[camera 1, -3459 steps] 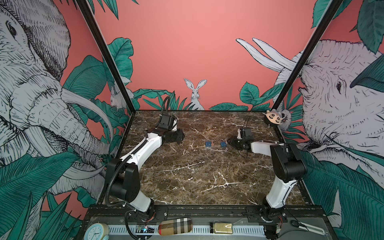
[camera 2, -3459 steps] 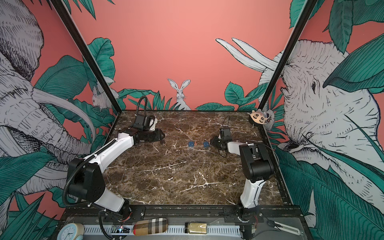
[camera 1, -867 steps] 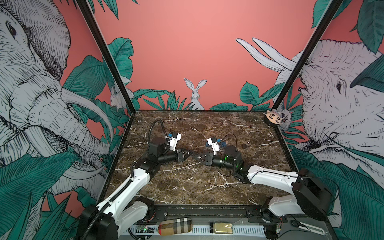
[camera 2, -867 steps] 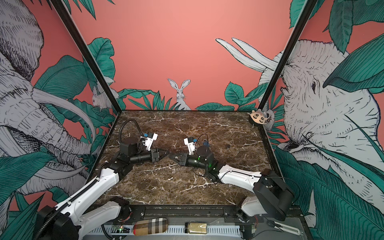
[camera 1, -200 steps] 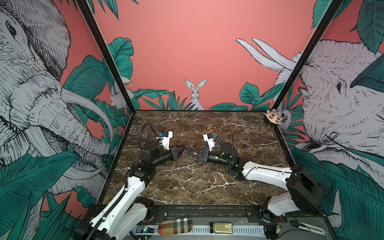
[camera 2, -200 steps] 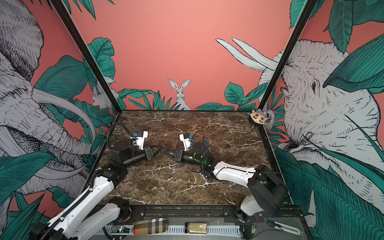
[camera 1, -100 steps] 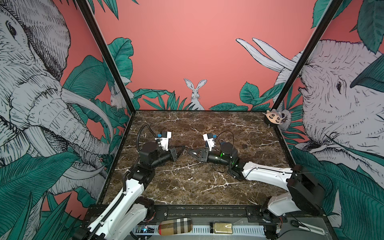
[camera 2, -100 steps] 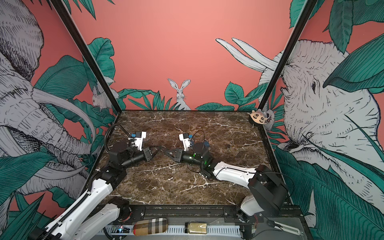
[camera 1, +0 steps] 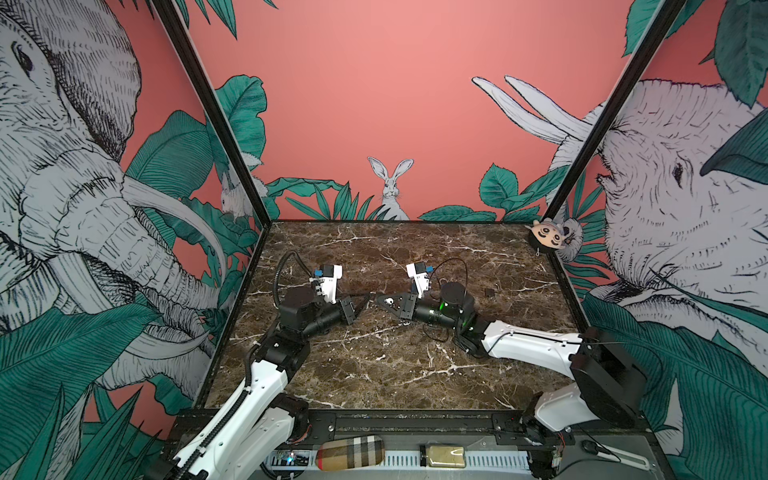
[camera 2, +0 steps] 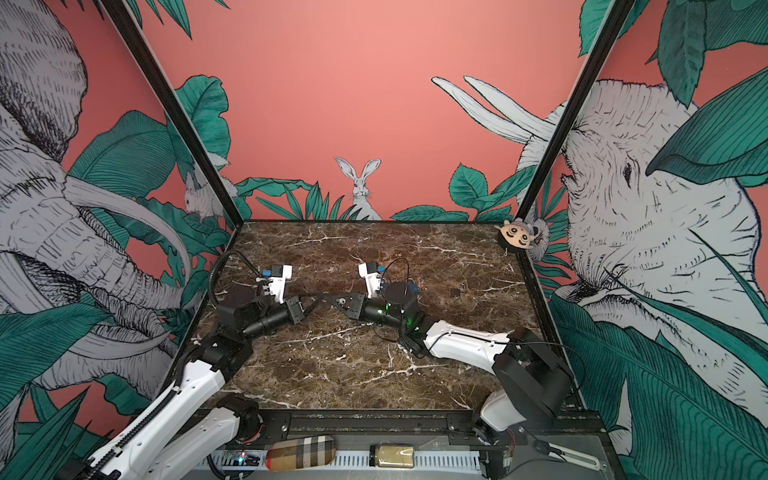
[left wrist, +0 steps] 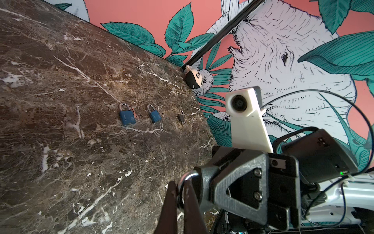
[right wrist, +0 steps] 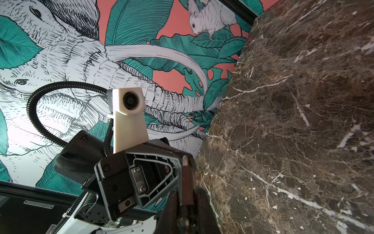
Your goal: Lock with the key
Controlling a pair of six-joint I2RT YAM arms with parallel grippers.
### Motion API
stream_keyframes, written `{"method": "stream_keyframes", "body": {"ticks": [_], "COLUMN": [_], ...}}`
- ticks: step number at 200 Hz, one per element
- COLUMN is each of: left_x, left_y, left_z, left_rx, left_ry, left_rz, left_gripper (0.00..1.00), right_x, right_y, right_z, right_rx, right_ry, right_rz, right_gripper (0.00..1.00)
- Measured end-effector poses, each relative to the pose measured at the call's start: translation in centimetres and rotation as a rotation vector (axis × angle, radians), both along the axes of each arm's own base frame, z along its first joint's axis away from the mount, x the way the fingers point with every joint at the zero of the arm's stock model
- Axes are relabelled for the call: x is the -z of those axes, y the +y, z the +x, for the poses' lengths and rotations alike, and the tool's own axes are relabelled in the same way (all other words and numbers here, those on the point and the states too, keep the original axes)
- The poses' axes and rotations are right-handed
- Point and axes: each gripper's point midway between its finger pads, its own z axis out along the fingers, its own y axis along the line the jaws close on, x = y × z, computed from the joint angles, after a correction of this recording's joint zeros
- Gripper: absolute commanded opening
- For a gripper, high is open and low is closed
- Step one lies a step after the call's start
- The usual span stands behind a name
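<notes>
Both arms have come in from the front edge of the brown marble table (camera 1: 374,374) and now meet tip to tip mid-table. Left gripper (camera 1: 363,298) fully closed; what it pinches is unresolved, presumably the key. Right gripper (camera 1: 381,300) narrow on a brass-coloured piece with silver loop (left wrist: 184,177), likely the padlock, presented for insertion.

Brown tabletop (camera 1: 374,374) veined white; larger padlock (left wrist: 127,118) and smaller padlock (left wrist: 155,117) blue, silver-shackled; tiny padlock (left wrist: 181,117) black; coral walls (camera 1: 374,104), teal leaves (camera 1: 241,112), grey-white elephants (camera 1: 685,187); tartan case (camera 1: 351,452).
</notes>
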Motion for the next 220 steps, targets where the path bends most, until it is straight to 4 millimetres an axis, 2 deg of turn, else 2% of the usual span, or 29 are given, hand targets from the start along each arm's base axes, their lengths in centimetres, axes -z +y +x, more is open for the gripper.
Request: {"method": "stream_keyframes", "body": {"ticks": [49, 101, 137, 182, 220], "left_x": [0.4, 1.6, 1.9, 1.3, 0.4], "left_y": [-0.3, -2.3, -3.0, -3.2, -3.4], "left_z": [0.7, 0.4, 0.3, 0.2, 0.5], "left_rx": [0.002, 0.108, 0.148, 0.163, 0.156], "left_ry": [0.016, 0.067, 0.079, 0.072, 0.054], "left_rz": [0.007, 0.027, 0.02, 0.0, -0.03], "left_gripper": [0.0, 0.0, 0.0, 0.0, 0.07], "right_x": [0.5, 1.9, 2.2, 1.8, 1.0], "right_y": [-0.3, -2.4, -3.1, -3.4, -3.4], "right_z": [0.5, 0.1, 0.0, -0.2, -0.1], "right_rx": [0.03, 0.093, 0.112, 0.116, 0.116], "right_ry": [0.008, 0.019, 0.03, 0.023, 0.019], "right_rz": [0.0, -0.01, 0.005, 0.043, 0.09], "right_gripper": [0.0, 0.0, 0.0, 0.0, 0.0]}}
